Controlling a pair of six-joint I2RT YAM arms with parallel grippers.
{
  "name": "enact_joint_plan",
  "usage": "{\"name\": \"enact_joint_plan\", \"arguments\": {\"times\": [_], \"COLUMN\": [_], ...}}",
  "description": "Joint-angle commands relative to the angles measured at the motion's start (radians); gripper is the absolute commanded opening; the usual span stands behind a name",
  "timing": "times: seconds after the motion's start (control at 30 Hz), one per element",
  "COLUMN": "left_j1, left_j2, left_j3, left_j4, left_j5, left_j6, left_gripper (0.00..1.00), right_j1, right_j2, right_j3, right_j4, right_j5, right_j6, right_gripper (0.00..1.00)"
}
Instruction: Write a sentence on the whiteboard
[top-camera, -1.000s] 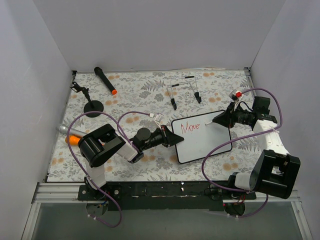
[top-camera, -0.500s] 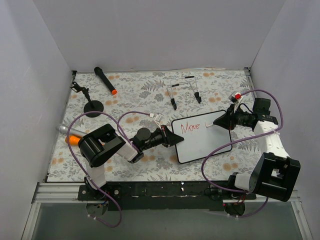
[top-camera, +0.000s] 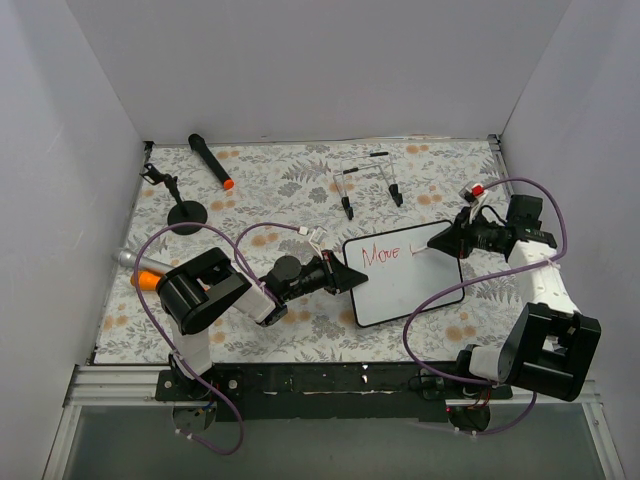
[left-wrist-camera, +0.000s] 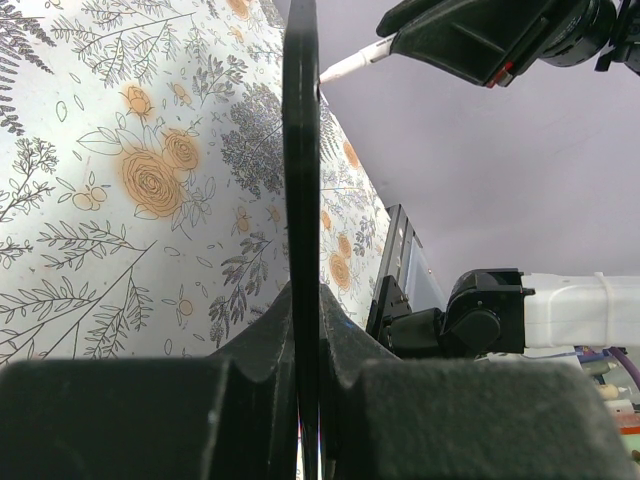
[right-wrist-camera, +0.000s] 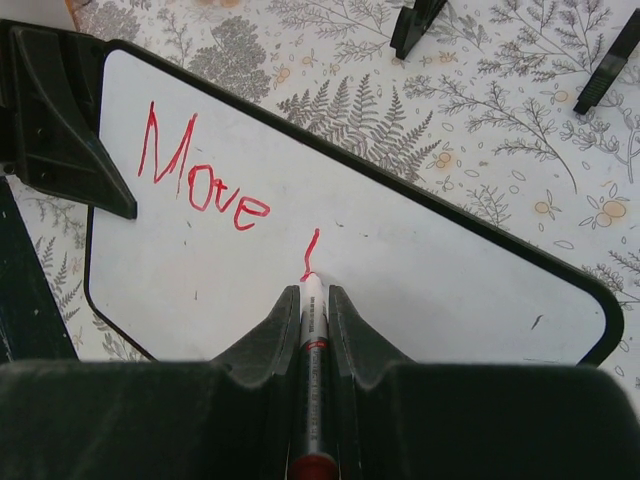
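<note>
The whiteboard (top-camera: 405, 285) is being held up above the flowered tabletop (top-camera: 270, 195), between the two arms. The left claw (left-wrist-camera: 303, 300) is clenching the board's left edge, its jaws pinching the thin black frame. The right claw (right-wrist-camera: 312, 300) is gripping a red marker (right-wrist-camera: 312, 335) and pressing its tip onto the board just right of the word "Move", where the sentence (right-wrist-camera: 200, 175) is getting the first stroke of its next word.

To my eye the board is looking light, stiff and glossy, so it is likely wanting to skate under the pen's push. Holding it at the frame, away from the writing, is seeming the sound choice, since a grip on the white face would be smearing ink. The marker is slim and smooth and could be twisting in the jaws if pressed hard.

Most of the board's face is showing bare below and right of the lettering. The right arm's purple cable (top-camera: 432, 300) is crossing the board's near right corner and might be dragging through fresh ink there. Beyond the board's far edge, small black clips (top-camera: 346, 205) are standing close. A black stand (top-camera: 186, 212) and a black pen (top-camera: 211, 161) with an orange cap are sitting well off to its left.
</note>
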Motion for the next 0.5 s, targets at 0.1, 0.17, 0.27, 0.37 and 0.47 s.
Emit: {"name": "enact_joint_plan", "arguments": {"times": [0.1, 0.17, 0.27, 0.37, 0.47], "left_j1": [-0.006, -0.005, -0.006, -0.005, -0.006], "left_j2": [-0.015, -0.010, -0.007, -0.010, -0.009], "left_j3": [0.018, 0.018, 0.016, 0.018, 0.018], "left_j4": [0.021, 0.022, 0.027, 0.024, 0.024], "left_j5": [0.009, 0.011, 0.011, 0.011, 0.009], "left_j6": [0.043, 0.043, 0.040, 0.040, 0.040], "left_gripper": [0.00, 0.00, 0.00, 0.00, 0.00], "right_j1": [-0.007, -0.009, -0.007, -0.007, -0.007], "right_j2": [0.034, 0.040, 0.054, 0.057, 0.054], "right_j3": [0.082, 0.090, 0.102, 0.099, 0.086], "right_j4": [0.088, 0.100, 0.106, 0.098, 0.076], "right_j5": [-0.009, -0.008, -0.008, -0.009, -0.005], "right_j6": [0.045, 0.061, 0.068, 0.061, 0.033], "right_gripper": [0.01, 0.01, 0.01, 0.01, 0.01]}}
